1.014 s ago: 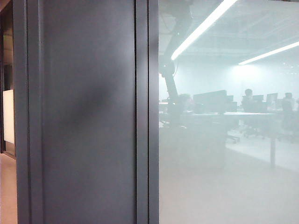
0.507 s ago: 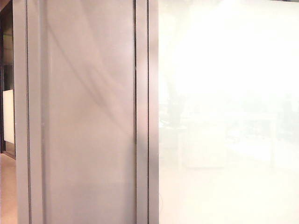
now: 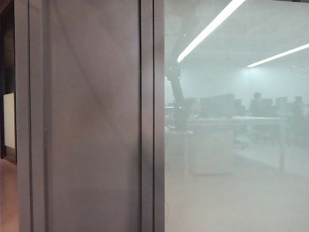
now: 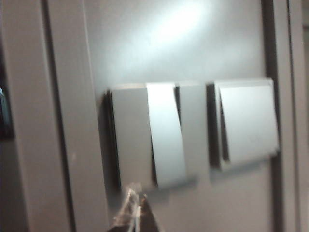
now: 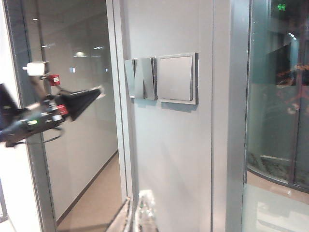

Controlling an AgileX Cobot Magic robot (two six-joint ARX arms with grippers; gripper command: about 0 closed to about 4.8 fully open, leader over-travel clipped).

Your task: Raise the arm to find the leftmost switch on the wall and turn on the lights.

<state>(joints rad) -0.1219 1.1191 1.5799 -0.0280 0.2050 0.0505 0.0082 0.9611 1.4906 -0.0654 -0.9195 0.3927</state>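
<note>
The wall's switch plate (image 4: 159, 135) fills the left wrist view; its leftmost switch (image 4: 129, 137) sits beside a tilted middle rocker (image 4: 166, 137). My left gripper (image 4: 136, 205) is shut and blurred, its tips just below that leftmost switch. From the right wrist view the left gripper (image 5: 82, 100) points at the leftmost switch (image 5: 129, 78) from a short gap away. My right gripper (image 5: 137, 212) is shut and empty, held back from the wall below the switches. The arm (image 3: 176, 92) shows only as a hazy dark silhouette in the frosted glass.
A larger single switch (image 5: 177, 77) sits to the right of the plate. The grey wall panel (image 3: 91, 121) stands between vertical metal frames (image 3: 147, 121), with frosted glass (image 3: 231, 145) to its right. Reflected ceiling strip lights (image 3: 210, 29) and an office show in the glass.
The exterior view flashed almost white half a second ago. The grey wall panel is now lighter and warmer than one second ago. The arm's silhouette stays in the same place.
</note>
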